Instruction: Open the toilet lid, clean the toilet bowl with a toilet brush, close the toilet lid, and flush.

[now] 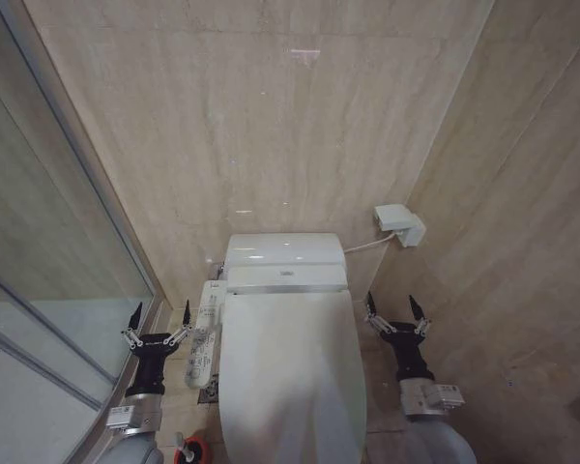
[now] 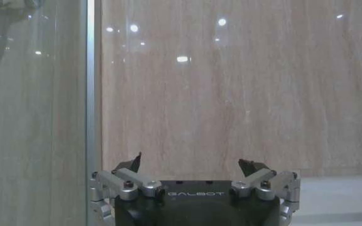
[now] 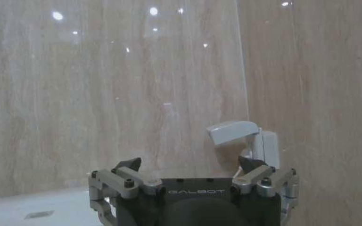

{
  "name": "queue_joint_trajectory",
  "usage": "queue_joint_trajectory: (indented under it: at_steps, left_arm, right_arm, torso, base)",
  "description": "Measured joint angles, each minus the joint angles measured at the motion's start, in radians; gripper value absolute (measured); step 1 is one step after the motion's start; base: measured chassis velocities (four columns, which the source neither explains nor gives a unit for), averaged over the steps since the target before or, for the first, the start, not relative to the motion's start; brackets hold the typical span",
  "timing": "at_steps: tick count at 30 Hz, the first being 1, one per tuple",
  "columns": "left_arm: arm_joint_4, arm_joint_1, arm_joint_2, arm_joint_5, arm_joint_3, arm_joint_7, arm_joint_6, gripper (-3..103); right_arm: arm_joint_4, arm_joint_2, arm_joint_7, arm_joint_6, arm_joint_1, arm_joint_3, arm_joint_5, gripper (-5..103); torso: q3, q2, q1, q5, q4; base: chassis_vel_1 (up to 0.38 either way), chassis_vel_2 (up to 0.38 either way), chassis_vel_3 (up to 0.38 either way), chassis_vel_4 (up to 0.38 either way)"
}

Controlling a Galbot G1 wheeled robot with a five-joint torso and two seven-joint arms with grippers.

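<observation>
With the toilet lid point(image 1: 290, 372) shut at lower centre and both spread, empty pincers, left pincer point(image 1: 160, 315) and right pincer point(image 1: 396, 307), flanking it, either could slip off that glossy dome

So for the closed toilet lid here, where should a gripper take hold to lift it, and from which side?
Probably the front rim of the toilet lid, the end nearest the robot. It lies flat and shut, and its hinge end looks to sit at the tank side by the wall, so the near edge should swing up most easily. Either open gripper, left gripper or right gripper, flanks it; come in low from that side.
</observation>
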Motion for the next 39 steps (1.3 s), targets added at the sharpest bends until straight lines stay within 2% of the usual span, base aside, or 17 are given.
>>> queue_joint_trajectory:
  at_steps: [11,15,17,23,27,32,39]
  left_arm:
    - [0.024,-0.026,0.010,-0.005,-0.019,-0.003,0.001,100]
    - [0.071,-0.055,0.022,-0.019,-0.080,-0.014,-0.001,100]
    - [0.133,-0.080,0.037,-0.030,-0.124,-0.023,-0.009,100]
    - [0.253,-0.134,0.080,-0.090,-0.148,-0.016,-0.006,100]
    - [0.319,-0.198,0.128,-0.173,-0.097,0.029,0.019,100]
    - [0.377,-0.259,0.161,-0.185,-0.043,0.056,0.020,100]
    - [0.509,-0.433,0.252,-0.189,0.120,0.101,-0.018,100]
  right_arm:
    - [0.000,0.000,0.000,0.000,-0.001,0.000,0.000,100]
    - [0.000,0.000,0.000,0.000,0.000,0.000,0.000,100]
    - [0.000,0.000,0.000,0.000,0.000,0.000,0.000,100]
    - [0.000,0.000,0.000,0.000,-0.001,0.000,0.000,100]
    - [0.000,0.000,0.000,0.000,0.000,0.000,0.000,100]
    - [0.000,0.000,0.000,0.000,0.000,0.000,0.000,100]
    - [0.000,0.000,0.000,0.000,0.000,0.000,0.000,100]
  torso:
    - [0.000,0.000,-0.001,0.0000,-0.0001]
    - [0.000,0.000,0.000,0.0000,0.0001]
    - [0.000,0.000,0.000,-0.0001,0.0002]
    - [0.000,0.000,0.000,-0.0003,0.0001]
    - [0.000,0.000,0.000,-0.0003,0.0000]
    - [0.000,0.000,0.000,-0.0002,-0.0003]
    - [0.000,0.000,0.000,0.0000,0.0000]
  base:
    - [-0.017,0.013,0.012,-0.011]
    - [-0.048,0.050,0.066,-0.027]
    - [-0.026,0.019,0.013,-0.025]
    - [0.000,0.000,0.000,0.000]
    - [0.000,0.000,0.000,0.000]
    - [0.000,0.000,0.000,0.000]
    - [0.000,0.000,0.000,0.000]
